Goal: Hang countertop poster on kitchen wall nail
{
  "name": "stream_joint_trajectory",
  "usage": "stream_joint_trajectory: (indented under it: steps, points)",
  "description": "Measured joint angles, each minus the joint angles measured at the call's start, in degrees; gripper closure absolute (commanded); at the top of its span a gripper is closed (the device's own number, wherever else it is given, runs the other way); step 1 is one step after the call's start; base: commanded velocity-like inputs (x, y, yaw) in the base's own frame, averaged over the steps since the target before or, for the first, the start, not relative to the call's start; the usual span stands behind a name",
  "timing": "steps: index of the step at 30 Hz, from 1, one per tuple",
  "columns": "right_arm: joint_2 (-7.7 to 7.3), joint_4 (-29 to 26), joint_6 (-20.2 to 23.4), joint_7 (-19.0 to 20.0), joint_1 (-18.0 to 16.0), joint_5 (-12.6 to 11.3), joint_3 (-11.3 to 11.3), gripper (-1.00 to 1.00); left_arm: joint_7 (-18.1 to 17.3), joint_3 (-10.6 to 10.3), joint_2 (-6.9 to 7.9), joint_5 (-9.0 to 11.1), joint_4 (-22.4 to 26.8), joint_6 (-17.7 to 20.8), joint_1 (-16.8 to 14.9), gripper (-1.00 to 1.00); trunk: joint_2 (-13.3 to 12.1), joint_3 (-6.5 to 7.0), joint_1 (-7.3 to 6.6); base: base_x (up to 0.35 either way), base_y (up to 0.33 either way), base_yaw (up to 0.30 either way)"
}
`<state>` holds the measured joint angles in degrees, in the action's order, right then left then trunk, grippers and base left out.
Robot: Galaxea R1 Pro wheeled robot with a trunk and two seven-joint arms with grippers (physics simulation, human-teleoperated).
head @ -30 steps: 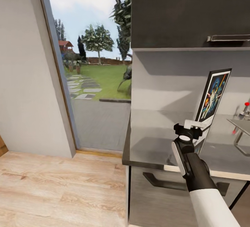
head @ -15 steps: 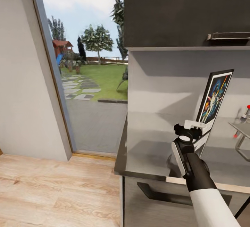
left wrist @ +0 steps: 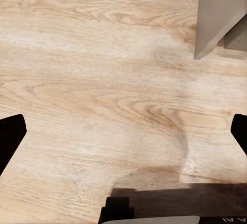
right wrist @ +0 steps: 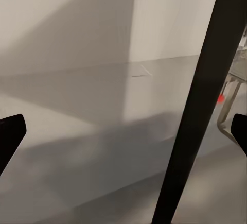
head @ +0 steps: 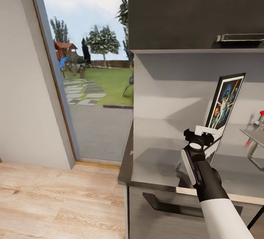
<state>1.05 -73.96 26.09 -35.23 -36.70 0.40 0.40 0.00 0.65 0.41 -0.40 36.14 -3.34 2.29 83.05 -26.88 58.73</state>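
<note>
Poster [head: 224, 101] stands upright, slightly tilted, lower end between the open right jaws [head: 206, 132], not held, on the table [head: 161, 158]. Colourful print faces the head camera; black frame and white border visible. In the right wrist view the poster [right wrist: 198, 100] appears edge-on as a dark bar running between the jaws, but both black fingertips [right wrist: 10, 134] sit at the frame edges, well apart from it; the pads do not press on it. Head view shows the black fingers [head: 205, 128] near the frame's lower edge. Beyond the right jaws: glossy grey table surface, light-grey back wall [head: 176, 85], dark upper cabinet [head: 194, 12].

Left jaws [left wrist: 123, 136]: wide open, holding nothing; wooden floor [left wrist: 103, 90] beyond them, cabinet corner [left wrist: 218, 13] off to one side.
</note>
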Motion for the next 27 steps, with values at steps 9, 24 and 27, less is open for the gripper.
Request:
stream_joint_trajectory:
  steps: [9, 24, 27]
  points:
    - [-0.09, 0.0, 0.0, 0.0, 0.0, -0.1, -0.1, -1.00, 0.0, 0.0, 0.02, 0.0, 0.0, 0.0, 0.0, -1.00, 0.0, 0.00, 0.00, 0.000, -0.003, 0.000]
    - [-0.09, 0.2, 0.0, 0.0, 0.1, -0.1, -0.1, -1.00, 0.0, 0.0, 0.04, 0.0, 0.0, 0.0, 0.0, -1.00, 0.0, 0.00, 0.00, 0.000, 0.000, 0.000]
    - [-0.09, 0.8, -0.1, 0.0, 0.1, -0.1, -0.1, -1.00, 0.0, 0.0, 0.04, 0.0, 0.0, 0.0, 0.0, -1.00, 0.0, 0.00, 0.00, 0.000, 0.000, 0.000]
